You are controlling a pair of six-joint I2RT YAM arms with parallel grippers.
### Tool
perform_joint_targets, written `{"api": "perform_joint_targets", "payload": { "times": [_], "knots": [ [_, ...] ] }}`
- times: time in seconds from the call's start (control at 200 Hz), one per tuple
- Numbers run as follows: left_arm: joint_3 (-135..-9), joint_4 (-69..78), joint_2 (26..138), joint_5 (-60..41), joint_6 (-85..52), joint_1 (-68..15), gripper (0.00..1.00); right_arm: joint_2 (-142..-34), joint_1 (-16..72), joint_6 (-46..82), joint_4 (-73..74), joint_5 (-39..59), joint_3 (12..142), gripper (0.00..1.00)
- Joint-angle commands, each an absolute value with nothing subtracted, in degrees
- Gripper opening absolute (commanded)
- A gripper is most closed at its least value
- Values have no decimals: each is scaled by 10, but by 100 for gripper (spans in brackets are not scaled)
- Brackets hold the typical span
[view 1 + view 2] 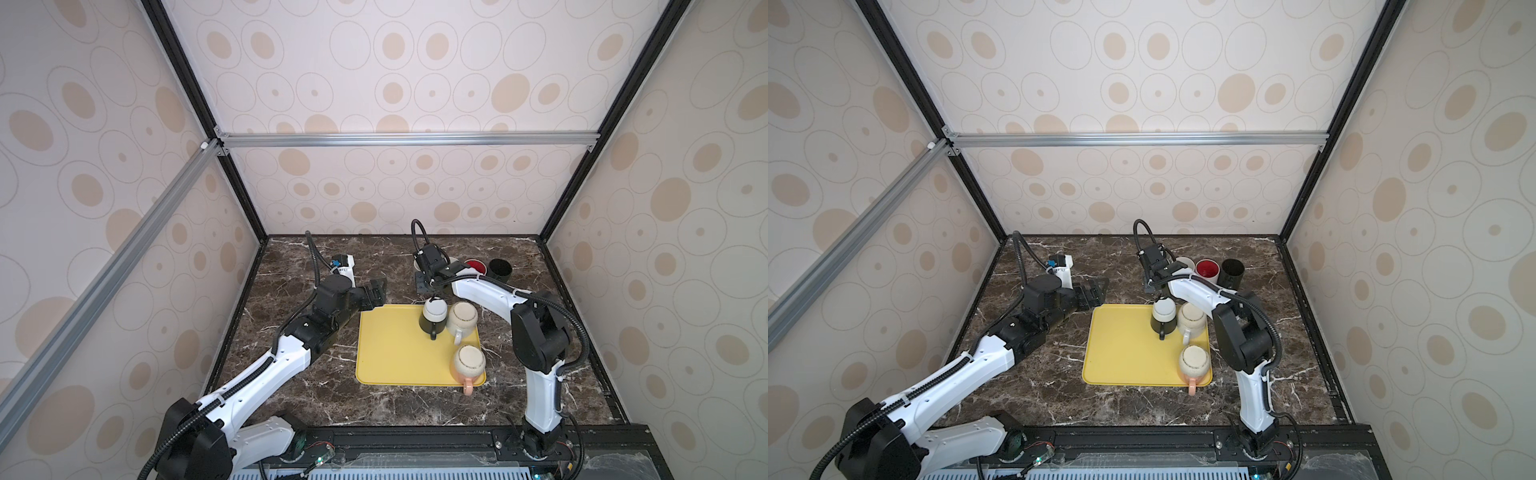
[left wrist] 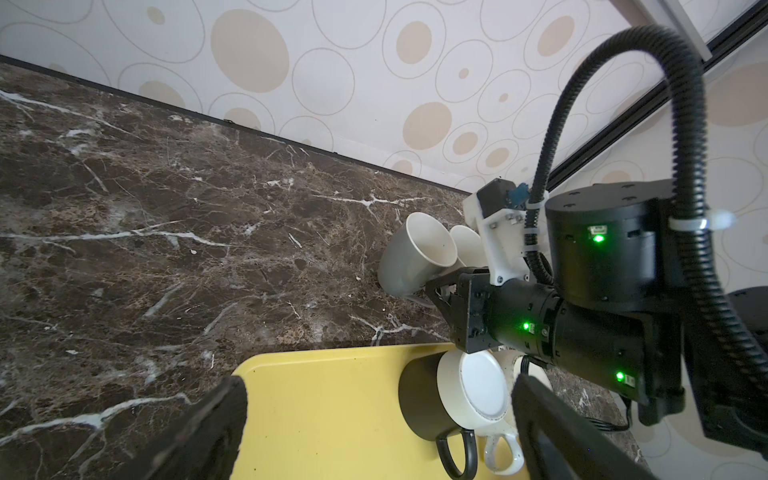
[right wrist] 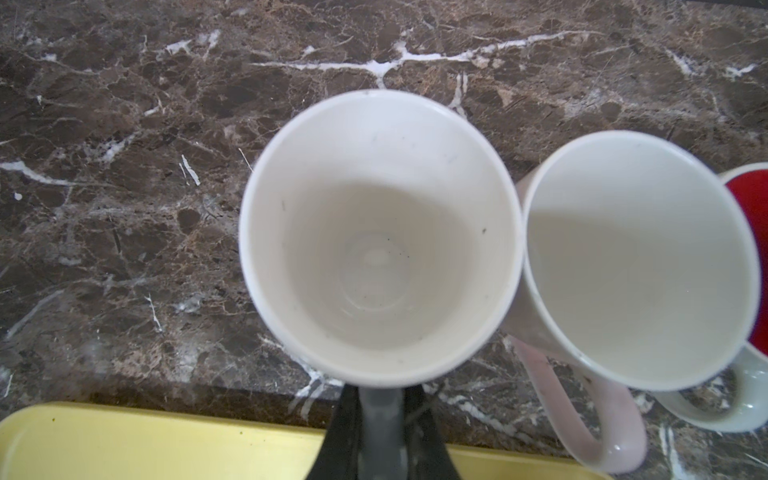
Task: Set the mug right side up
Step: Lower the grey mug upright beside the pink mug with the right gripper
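The main risk is at the release. The right gripper (image 3: 376,399) is closed on the grey handle of the grey mug (image 3: 378,249), and the handle is its only hold, so the mug can swing around it. From the wrist views I cannot tell if the base already rests on the surface (image 3: 124,124). If the jaws open while it hangs above, it can land hard or fall over. Its rim seems to touch the rim of the pink-handled mug (image 3: 636,257), so a small sideways move may push that one into the red mug (image 3: 748,187). A low retreat toward the yellow tray (image 1: 386,353) could also hit the upside-down black-and-white mug (image 1: 433,318).

The grey mug points with its mouth up, and its white inside is open to the right wrist camera. Its long axis is about vertical. In a top view its handle looks toward 6 o'clock, to the tray.

Seen from the tray centre, it stands at about 12 o'clock, off the tray, and the row of upright mugs continues toward 3 o'clock.

The left gripper (image 1: 376,293) is wide open and holds nothing, near the 10 o'clock corner of the tray.
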State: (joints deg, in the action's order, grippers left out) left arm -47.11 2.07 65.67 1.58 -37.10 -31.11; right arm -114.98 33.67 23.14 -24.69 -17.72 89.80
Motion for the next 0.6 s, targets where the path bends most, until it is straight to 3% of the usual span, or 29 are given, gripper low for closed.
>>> {"api": "perform_joint_targets", "payload": {
  "times": [0.0, 0.5, 0.595],
  "knots": [
    [-472, 32, 653, 18, -373, -306, 100, -1147, 335, 241, -234, -185, 897, 0],
    [-466, 33, 652, 22, -375, -305, 100, -1154, 335, 257, -243, -180, 890, 0],
    [-462, 35, 651, 21, -378, -305, 100, -1157, 335, 258, -246, -174, 890, 4]
  ]
}}
